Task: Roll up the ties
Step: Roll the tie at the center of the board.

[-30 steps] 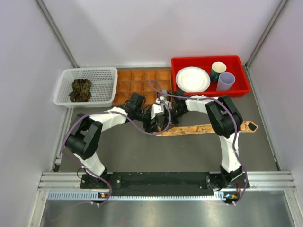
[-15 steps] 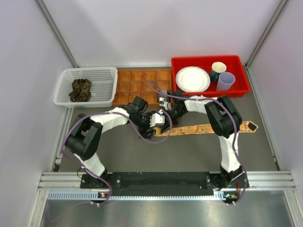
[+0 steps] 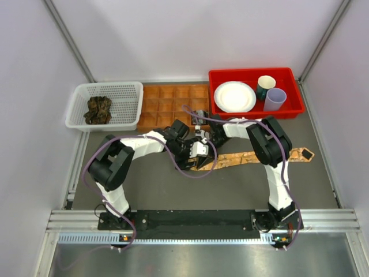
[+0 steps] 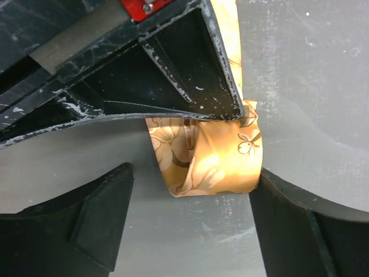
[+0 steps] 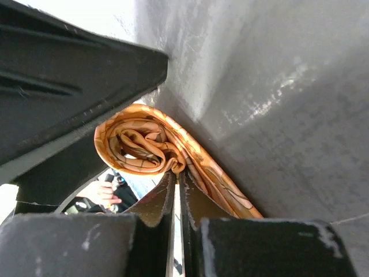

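left fingers (image 4: 98, 225): spread wide with nothing clamped. They are set either side of the rolled end of the tan-orange tie (image 4: 213, 158). The finger at lower right of the wrist frame is seen against the roll's edge; the one at lower left stands apart from it.
right fingers (image 5: 151, 212): pressed shut, tips at the roll's core. Fabric appears pinched between them, and loops of the tie are wound just past the tips.
tan-orange tie: partly rolled. The roll is located at centre of the overhead frame, between the two wrists. The unrolled length is laid flat on the grey surface (image 3: 173, 190) and runs to the right, with the pointed end at mid-right.
dark ties (image 3: 98, 109): bundled in the white basket (image 3: 130, 92) at upper left of the overhead frame, well apart from both arms.
brown tray (image 3: 173, 98): placed at upper centre, between the basket and the red bin (image 3: 253, 75).
red bin: at upper right. A white plate (image 3: 234, 96), a dark-green cup (image 3: 266, 86) and a lilac cup (image 3: 275, 99) are held in it.
arms: both are reached in to the centre of the surface, with the wrists close together just below the tray.
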You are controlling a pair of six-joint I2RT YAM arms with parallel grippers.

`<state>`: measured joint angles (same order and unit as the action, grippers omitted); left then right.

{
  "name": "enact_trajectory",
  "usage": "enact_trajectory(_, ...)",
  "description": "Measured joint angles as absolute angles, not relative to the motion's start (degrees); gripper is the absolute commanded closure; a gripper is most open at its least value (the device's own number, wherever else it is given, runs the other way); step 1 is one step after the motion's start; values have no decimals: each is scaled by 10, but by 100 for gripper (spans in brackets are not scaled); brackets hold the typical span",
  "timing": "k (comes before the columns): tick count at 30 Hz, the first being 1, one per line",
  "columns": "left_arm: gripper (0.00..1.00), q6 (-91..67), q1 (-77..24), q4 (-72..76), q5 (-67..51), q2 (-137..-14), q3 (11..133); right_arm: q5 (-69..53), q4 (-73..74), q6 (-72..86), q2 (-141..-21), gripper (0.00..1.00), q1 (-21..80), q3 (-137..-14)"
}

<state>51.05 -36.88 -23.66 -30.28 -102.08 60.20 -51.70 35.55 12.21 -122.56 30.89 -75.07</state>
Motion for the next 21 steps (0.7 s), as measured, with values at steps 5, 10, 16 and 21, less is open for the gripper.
enact_trajectory(5, 10, 509, -370, -236, -303, -1021, 602, -509, 372, 119, -1229, 100, 310, -762)
enact_trajectory(10, 9, 512, -383, -241, -303, -1028, 612, -509, 383, 116, -1234, 100, 310, -770)
enact_trajectory(16, 26, 510, -393, -253, -301, -1046, 637, -507, 387, 115, -1235, 100, 310, -774)
enact_trajectory(21, 45, 503, -398, -264, -294, -1052, 648, -499, 399, 109, -1240, 100, 310, -790)
